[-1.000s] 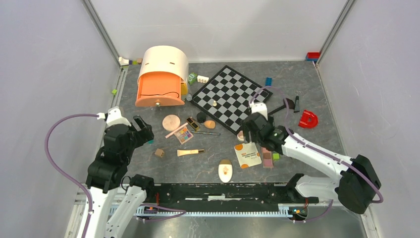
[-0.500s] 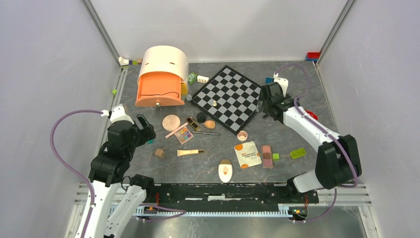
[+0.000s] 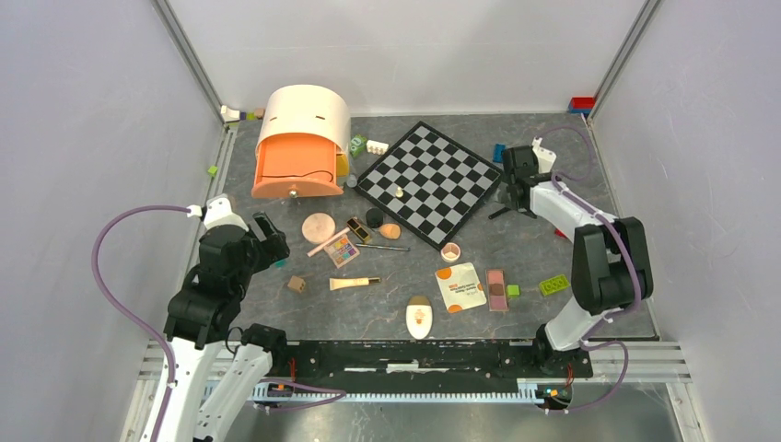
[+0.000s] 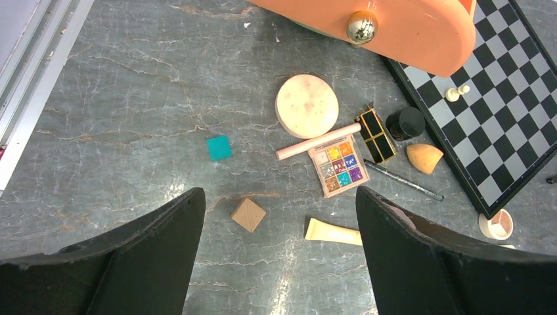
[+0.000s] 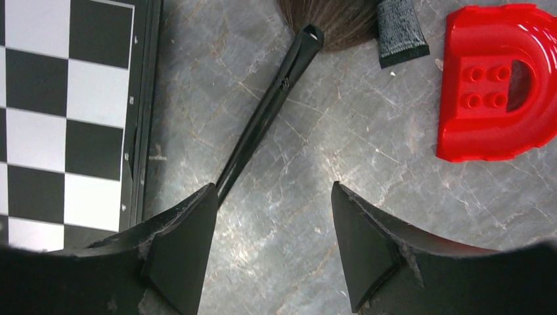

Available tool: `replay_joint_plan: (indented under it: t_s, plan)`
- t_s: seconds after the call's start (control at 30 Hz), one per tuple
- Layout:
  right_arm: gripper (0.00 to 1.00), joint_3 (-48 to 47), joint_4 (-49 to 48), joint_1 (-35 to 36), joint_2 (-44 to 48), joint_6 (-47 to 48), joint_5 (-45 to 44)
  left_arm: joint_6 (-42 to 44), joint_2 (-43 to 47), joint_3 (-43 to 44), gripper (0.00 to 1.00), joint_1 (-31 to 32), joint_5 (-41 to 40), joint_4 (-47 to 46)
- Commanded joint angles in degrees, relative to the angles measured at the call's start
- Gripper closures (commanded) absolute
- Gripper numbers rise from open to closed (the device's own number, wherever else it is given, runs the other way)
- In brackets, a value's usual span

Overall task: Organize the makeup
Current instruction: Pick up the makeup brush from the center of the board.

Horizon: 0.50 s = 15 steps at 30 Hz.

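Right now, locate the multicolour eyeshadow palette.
Top view, left of centre: the multicolour eyeshadow palette lies between the round peach compact and the cream tube.

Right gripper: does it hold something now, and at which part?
Nothing is held. The right gripper stands open; the black brush handle ends beside one finger, not clamped.

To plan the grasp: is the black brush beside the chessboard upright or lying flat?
Lying flat. In the right wrist view the black brush stretches along the table, handle and bristles both on it.
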<state>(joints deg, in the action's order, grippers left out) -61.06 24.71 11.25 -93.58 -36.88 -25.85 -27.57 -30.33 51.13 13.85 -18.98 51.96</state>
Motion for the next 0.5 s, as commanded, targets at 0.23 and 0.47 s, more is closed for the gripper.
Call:
replay_joint_plan:
  t_s: [0.23,0.47]
  plan:
    - [0.36,-10.3,0.2,-3.0,-9.8,-1.9,-1.4,-0.1,0.2,-0.3,0.09,-0.1,0.3,-2.4]
    - [0.36,-9.5,-0.7,-4.4,-11.3,-1.7,-0.5,-0.2,-0.1,-0.3,0.09,-0.1,0.5,-2.5]
